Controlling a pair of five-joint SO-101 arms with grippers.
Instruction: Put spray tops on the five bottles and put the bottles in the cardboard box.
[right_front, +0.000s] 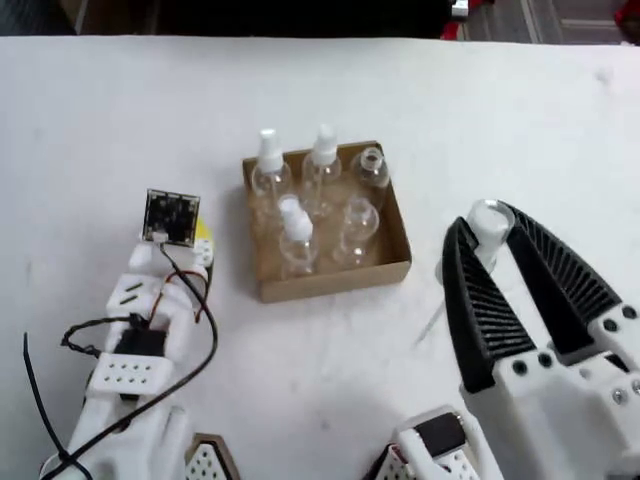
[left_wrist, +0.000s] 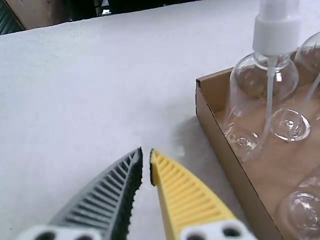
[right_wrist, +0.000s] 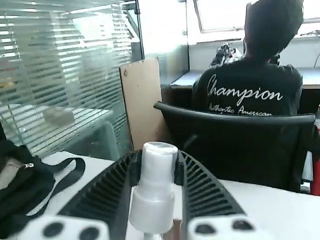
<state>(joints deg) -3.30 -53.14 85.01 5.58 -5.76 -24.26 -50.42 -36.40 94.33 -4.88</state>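
The left gripper (left_wrist: 146, 153) hangs just above the white table (left_wrist: 90, 90). Its grey finger (left_wrist: 107, 200) and yellow finger (left_wrist: 187, 200) are drawn together, with only a sliver of space between the ribbed tips and nothing held between them. Just beside the gripper sits the cardboard box (left_wrist: 225, 150), its near corner and one long wall in sight. Inside, close to that corner, a clear bottle (left_wrist: 250, 85) stands upright with a white spray top (left_wrist: 276, 30) on it and a thin tube (left_wrist: 270, 100) running down inside. More clear bottles (left_wrist: 300, 215) stand around it in the box, only partly in sight.
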